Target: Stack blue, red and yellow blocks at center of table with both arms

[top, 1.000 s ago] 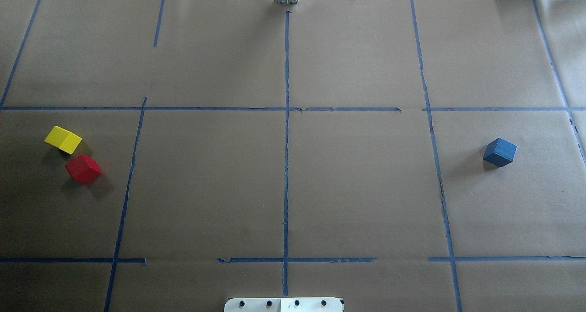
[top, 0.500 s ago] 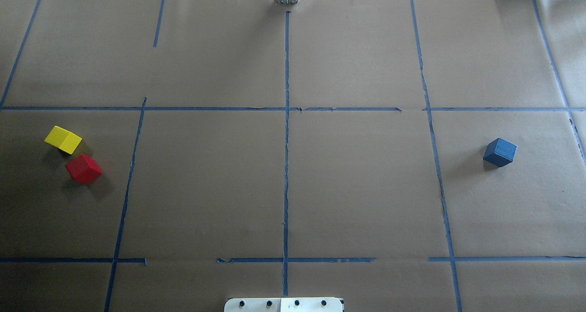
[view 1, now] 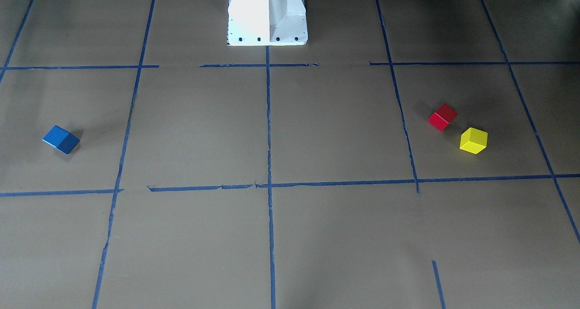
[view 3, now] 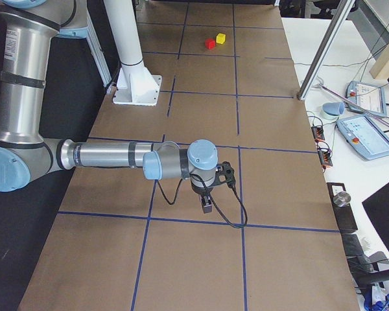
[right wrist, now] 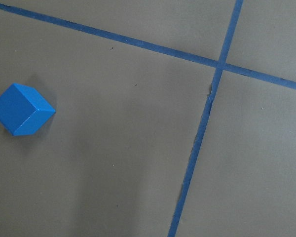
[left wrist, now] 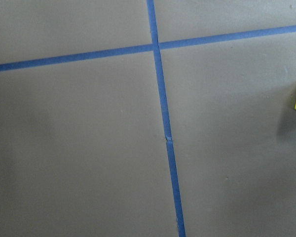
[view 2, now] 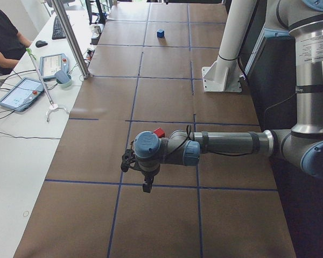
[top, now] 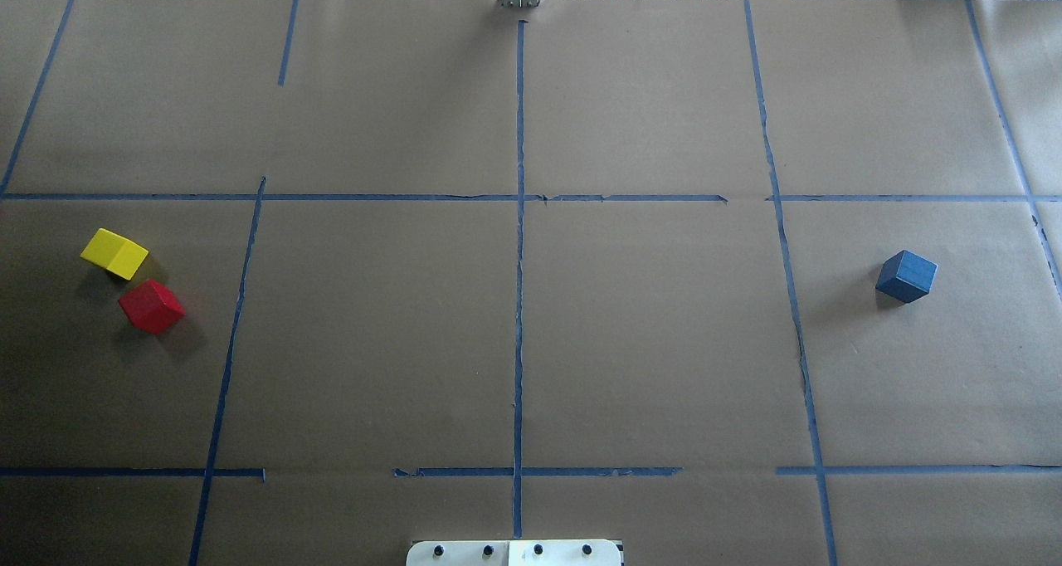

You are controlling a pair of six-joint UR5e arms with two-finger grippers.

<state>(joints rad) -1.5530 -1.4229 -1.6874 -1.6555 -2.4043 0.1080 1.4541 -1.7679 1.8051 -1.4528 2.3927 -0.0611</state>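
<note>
Brown paper is covering the table (top: 373, 358), and blue tape (top: 519, 317) is dividing it into squares, with one long strip running down the middle where I am judging the stack should go. Nothing is standing there yet, so I am reading the task as not begun. The blue block (top: 906, 275) is sitting alone on the robot's right side, well apart from the centre. The red block (top: 151, 305) and yellow block (top: 114, 253) are lying just beside each other on the robot's left side, corners nearly meeting, the yellow one farther from the robot. This split is probably why both arms are needed: each is getting the blocks on its own side. The left gripper (view 2: 146, 186) is hanging fingers-down from an arm stretched level over the table, near the red block; its wrist camera is catching only a sliver of yellow at the right edge. The right gripper (view 3: 207, 206) is pointing down the same way on the other side, its camera showing the blue block at the left of its picture. I am seeing both grippers only in the side views, so I cannot tell whether their fingers are apart or together. Neither is holding a block.
</note>
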